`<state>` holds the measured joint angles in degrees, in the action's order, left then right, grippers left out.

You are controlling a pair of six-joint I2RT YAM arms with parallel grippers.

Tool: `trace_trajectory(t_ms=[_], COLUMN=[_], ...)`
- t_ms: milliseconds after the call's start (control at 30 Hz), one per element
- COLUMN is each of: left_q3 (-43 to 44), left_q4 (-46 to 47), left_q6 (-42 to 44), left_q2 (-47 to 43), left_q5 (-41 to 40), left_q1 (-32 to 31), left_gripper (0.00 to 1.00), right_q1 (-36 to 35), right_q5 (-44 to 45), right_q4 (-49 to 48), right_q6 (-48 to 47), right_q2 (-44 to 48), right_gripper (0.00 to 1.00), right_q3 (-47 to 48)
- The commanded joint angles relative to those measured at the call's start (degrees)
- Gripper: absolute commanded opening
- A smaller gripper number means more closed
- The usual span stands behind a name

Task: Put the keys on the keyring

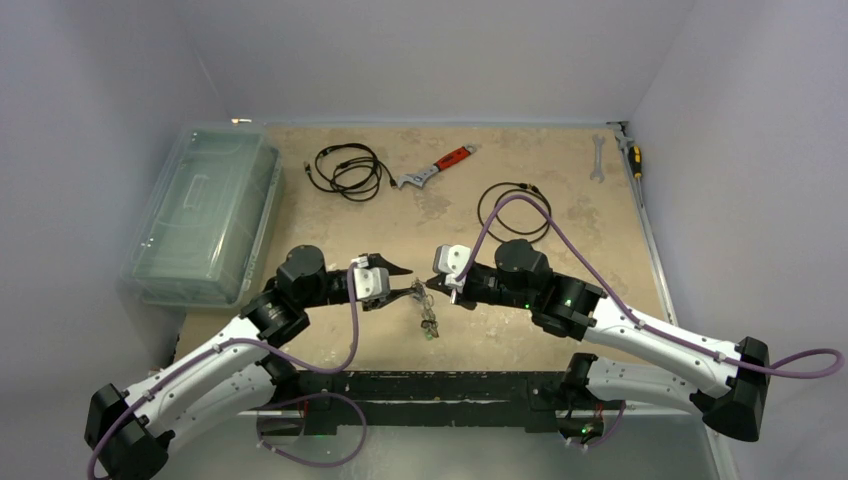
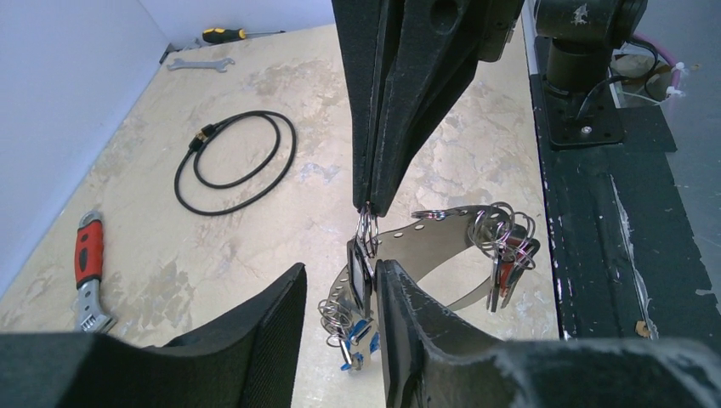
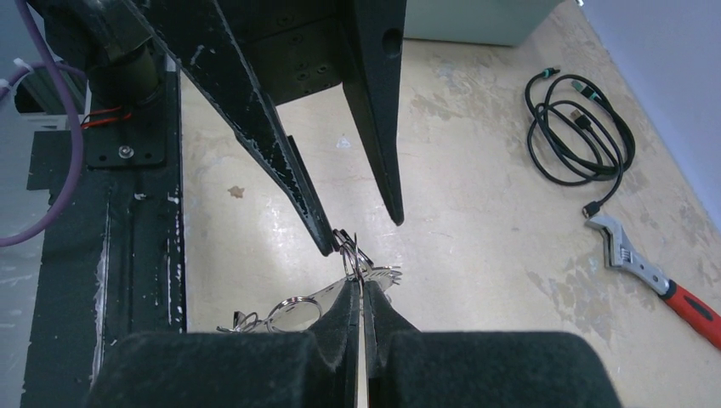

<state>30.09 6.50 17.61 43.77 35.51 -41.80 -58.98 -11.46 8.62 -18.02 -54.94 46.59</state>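
While the right gripper (image 3: 361, 293) pinches the keyring (image 2: 428, 244) at mid-frame, the left gripper (image 2: 340, 270) stands open around a dark key (image 2: 359, 279). Threading looks to be in hand. Next, clamp the key and align its hole.

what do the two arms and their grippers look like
Both the left arm and right arm are white shells with black joints, each trailed by a purple cable. The left gripper and right gripper have black tapered fingers, scuffed white.
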Motion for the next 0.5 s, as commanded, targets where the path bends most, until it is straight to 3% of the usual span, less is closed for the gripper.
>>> trace_trajectory(t_ms=[0,167,300,467], left_q3=[-0.55,-0.01,0.17,0.41], left_q4=[2.31,0.97,0.72,0.56], left_q6=[1.03,1.79,1.95,1.60], left_q2=[0.93,1.92,1.96,1.85], left_q5=[0.01,-0.30,-0.57,-0.98], left_q1=[-0.73,-1.37,-1.54,-1.53], left_gripper=[0.32,0.24,0.01,0.00], right_q1=[-0.26,-0.26,-0.26,-0.26], right_q5=[-1.58,-1.89,-2.06,-1.66], right_q4=[-4.00,-4.49,-4.67,-4.78], right_q6=[0.53,0.71,0.71,0.87], right_q2=[2.07,2.20,2.20,2.20], right_gripper=[0.00,0.00,0.00,0.00], right_q3=[2.24,2.02,1.86,1.62])
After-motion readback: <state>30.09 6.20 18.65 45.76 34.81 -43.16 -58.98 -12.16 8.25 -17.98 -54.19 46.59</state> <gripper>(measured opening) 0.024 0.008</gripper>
